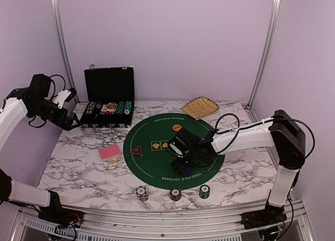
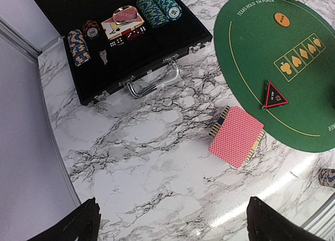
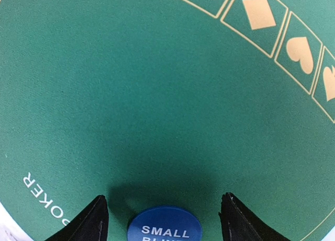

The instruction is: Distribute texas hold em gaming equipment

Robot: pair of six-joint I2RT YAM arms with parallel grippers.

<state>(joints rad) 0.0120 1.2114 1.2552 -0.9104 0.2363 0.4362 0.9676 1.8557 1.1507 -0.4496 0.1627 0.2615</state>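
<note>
**Hold 'em set: items as we find them**

- Blue disc button (image 3: 164, 229): we log it flat on the green mat (image 3: 131, 94), between the right gripper (image 1: 184, 156) fingers, whose jaws stand apart and clear of it on both sides.
- Left gripper (image 2: 172, 225): jaws wide, empty, above the marble table (image 2: 146, 168) near the open case (image 2: 172, 37).
- Card deck (image 2: 236, 136): on the marble, just beside the mat.
- Triangular marker (image 2: 275, 95): on the mat, near the deck.
- Orange disc button (image 2: 281, 19): on the mat's far side.

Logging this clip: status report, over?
Left gripper jaws open over marble table. Right gripper jaws open astride blue small-blind button on green mat. No obstruction there.
</note>
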